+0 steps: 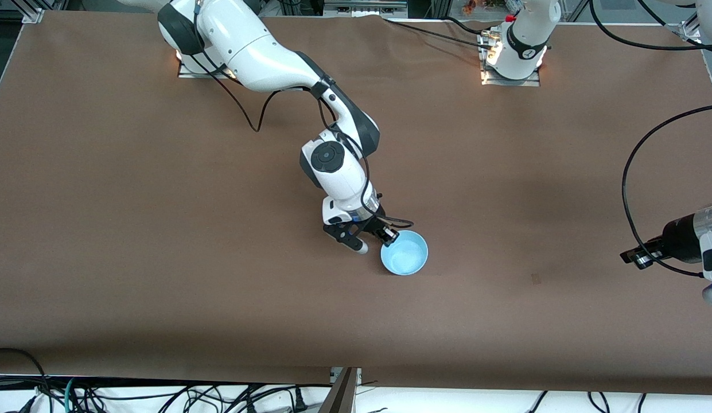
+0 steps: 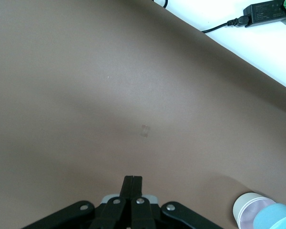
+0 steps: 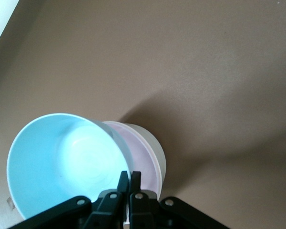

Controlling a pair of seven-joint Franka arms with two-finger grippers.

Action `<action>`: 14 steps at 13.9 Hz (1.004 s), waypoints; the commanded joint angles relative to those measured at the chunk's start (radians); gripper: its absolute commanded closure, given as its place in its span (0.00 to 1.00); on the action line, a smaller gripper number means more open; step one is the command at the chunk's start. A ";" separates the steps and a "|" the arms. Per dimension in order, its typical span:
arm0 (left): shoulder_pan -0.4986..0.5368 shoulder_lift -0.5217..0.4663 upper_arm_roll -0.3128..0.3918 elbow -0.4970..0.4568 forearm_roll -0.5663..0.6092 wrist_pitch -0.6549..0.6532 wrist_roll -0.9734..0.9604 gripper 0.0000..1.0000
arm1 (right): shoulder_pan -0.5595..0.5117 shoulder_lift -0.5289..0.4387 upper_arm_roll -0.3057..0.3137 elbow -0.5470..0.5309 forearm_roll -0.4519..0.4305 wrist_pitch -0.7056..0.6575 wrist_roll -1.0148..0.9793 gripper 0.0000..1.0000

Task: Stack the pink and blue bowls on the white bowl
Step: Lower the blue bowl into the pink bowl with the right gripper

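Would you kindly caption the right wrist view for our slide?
Right hand shut on the blue bowl's rim, tilted over the pink bowl nested in the white bowl.

From your front camera, the blue bowl [image 1: 405, 256] covers the pink bowl [image 3: 150, 160] and white bowl [image 3: 155, 143] beneath it; neither shows there. Your right wrist view exposes only slivers of their rims, and the blue bowl's lower edge is cut off. Your left wrist view clips the stack at the picture's corner. The left pincer [image 1: 634, 256] is small, near the frame's edge.
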 commanded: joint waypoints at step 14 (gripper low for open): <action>0.012 -0.018 -0.004 -0.005 -0.022 -0.020 0.028 1.00 | 0.011 0.034 0.000 0.036 -0.057 0.000 0.001 1.00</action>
